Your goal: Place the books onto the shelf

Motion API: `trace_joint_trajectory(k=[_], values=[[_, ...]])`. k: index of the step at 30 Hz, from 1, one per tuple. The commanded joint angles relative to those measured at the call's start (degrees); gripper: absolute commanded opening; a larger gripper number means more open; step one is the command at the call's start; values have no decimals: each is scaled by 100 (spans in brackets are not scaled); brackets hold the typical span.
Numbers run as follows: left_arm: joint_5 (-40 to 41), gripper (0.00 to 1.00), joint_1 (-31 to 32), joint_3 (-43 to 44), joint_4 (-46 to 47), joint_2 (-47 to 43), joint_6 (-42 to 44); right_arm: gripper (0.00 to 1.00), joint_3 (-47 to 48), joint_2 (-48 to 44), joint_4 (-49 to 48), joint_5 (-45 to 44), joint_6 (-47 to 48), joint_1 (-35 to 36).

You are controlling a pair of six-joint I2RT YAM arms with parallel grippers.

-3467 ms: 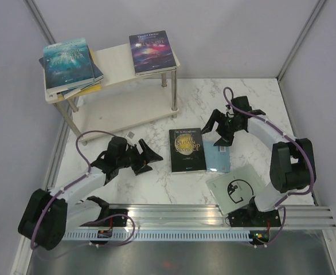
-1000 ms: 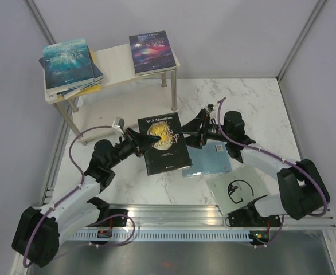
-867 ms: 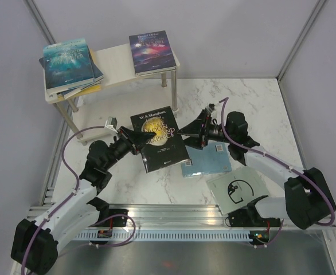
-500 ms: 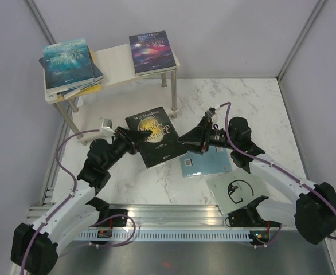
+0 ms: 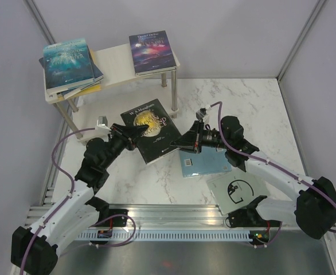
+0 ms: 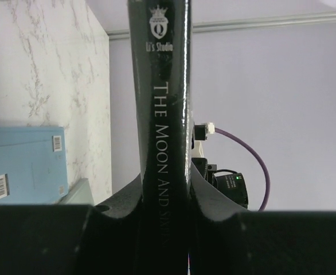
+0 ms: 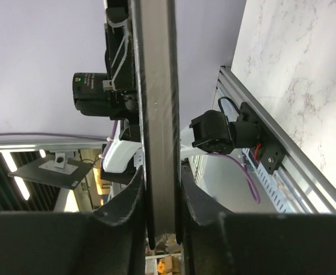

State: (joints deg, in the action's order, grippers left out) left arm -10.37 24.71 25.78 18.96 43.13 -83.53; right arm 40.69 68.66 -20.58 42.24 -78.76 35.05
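Now, mid-frame, our left end effector (image 5: 136, 133) and right end effector (image 5: 182, 142) both pinched the black book (image 5: 152, 123). One should release, we judged, before shelving.

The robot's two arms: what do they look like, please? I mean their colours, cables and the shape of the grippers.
The left arm and the right arm look alike: white links between bulky black joints. A purple cable loops loosely along each. The left gripper and the right gripper are black, with two fingers tapering to a point. A small pale block sits on each wrist.
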Motion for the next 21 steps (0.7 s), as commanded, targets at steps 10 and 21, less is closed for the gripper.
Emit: trace_joint_trajectory(k=[10, 21], values=[[-580, 82, -124, 1007, -1576, -243, 1136, 0, 2239, 138, 1125, -383, 678, 55], [-835, 100, -616, 1263, -3451, -1632, 1936, 0, 3954, 498, 1521, -541, 459, -138]])
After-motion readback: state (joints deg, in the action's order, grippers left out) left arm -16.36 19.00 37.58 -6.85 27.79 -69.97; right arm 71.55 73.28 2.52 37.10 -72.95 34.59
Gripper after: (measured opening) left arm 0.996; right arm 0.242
